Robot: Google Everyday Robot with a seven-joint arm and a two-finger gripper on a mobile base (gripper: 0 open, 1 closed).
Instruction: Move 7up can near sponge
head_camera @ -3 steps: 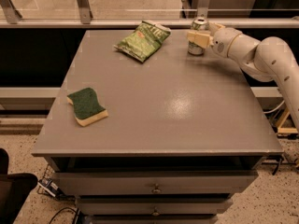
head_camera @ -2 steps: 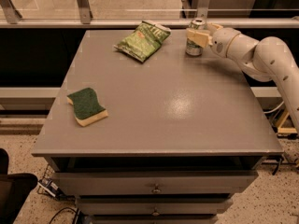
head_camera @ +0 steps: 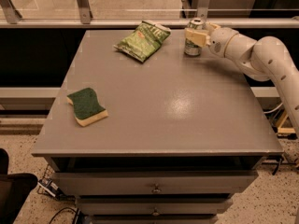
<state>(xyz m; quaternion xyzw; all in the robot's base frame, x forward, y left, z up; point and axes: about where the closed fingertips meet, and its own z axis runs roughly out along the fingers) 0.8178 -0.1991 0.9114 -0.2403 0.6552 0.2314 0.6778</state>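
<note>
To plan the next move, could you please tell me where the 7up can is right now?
The 7up can stands at the table's far right corner in the camera view, right of the green snack bag, with the gripper at it.

one 7up can [head_camera: 192, 46], one sponge [head_camera: 86, 105], one snack bag [head_camera: 142, 40], and one gripper [head_camera: 194, 35], jaws clasping the can.

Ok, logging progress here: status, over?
Gripper shut on 7up can, far right corner. Sponge near left edge. Snack bag far side, off the direct line.
</note>
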